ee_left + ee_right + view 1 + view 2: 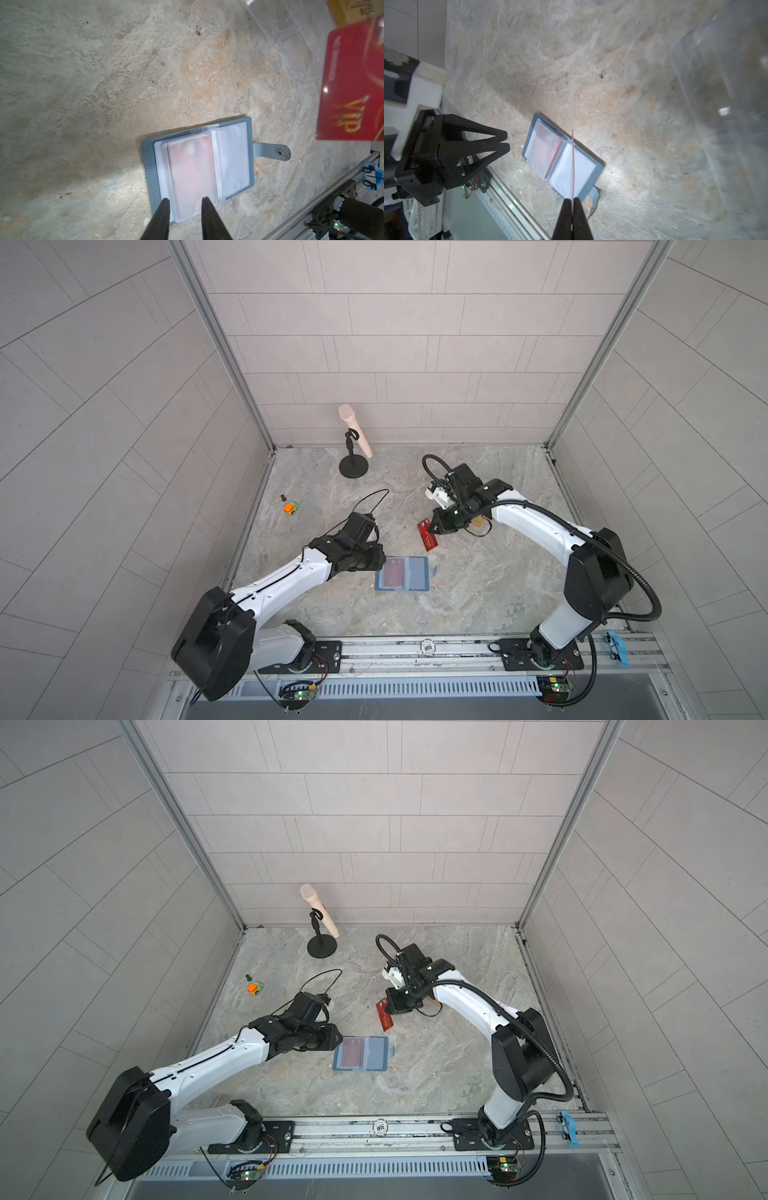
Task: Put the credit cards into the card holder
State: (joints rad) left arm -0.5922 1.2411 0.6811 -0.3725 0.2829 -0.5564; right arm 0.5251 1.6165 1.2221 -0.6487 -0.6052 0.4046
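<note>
The right fingers (563, 218) clench a red credit card (428, 541), edge-on above the open card holder (581, 172) on the counter (591, 72). The left fingers (161, 218) hover slightly parted at its edge; contact unclear.

surface: marbled stone-look table (478, 572) | centre: card holder (402, 574) lying open, flat | back: microphone stand (353, 467) on round base | left edge: toy car (291, 508) | apart from holder: clear stand (291, 41)

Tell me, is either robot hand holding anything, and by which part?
The right hand pinches a red VIP card by one edge; the left hand holds nothing.
</note>
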